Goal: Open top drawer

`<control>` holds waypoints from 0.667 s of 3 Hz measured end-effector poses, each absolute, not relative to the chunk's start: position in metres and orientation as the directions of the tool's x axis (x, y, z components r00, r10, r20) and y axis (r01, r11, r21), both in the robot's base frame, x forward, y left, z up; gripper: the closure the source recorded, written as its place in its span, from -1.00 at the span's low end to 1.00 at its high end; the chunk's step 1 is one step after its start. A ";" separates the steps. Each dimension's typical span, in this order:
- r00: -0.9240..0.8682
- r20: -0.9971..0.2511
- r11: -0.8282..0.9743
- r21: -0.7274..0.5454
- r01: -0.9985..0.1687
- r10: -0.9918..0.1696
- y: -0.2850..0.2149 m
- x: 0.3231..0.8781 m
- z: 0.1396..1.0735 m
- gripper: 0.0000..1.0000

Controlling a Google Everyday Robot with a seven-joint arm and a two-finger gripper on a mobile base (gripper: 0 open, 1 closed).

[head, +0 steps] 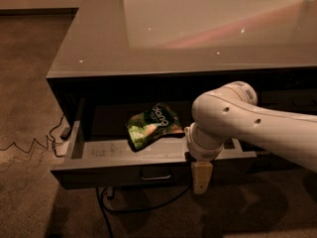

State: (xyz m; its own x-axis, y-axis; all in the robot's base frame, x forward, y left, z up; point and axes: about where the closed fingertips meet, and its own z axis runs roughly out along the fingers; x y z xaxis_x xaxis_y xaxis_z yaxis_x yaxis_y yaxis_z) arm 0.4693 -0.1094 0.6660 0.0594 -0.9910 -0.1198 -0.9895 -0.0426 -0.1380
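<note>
The top drawer [99,174] under the counter stands pulled out, its lighter grey scuffed floor [106,148] showing. Its small metal bar handle [156,175] sits at the centre of the dark front. A green snack bag [152,125] lies inside the drawer. My gripper [201,178] hangs down in front of the drawer front, just right of the handle and apart from it. My white arm [237,120] reaches in from the right and hides the drawer's right part.
A glossy grey countertop [198,29] spans above the drawer. A black cable [104,212] runs on the carpet below the drawer front. A thin wire [29,145] and a plug block [65,133] lie left of the cabinet.
</note>
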 end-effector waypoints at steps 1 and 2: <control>0.056 -0.096 -0.040 -0.156 -0.987 -0.994 -0.111 0.454 0.669 -1.00; 0.054 -0.124 -0.029 -0.190 -0.981 -0.991 -0.116 0.451 0.680 -1.00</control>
State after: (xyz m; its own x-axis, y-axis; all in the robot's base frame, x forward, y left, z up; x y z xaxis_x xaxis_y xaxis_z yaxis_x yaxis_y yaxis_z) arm 0.4514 -0.1157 0.6798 0.0535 -0.9908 -0.1241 -0.9814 -0.0293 -0.1896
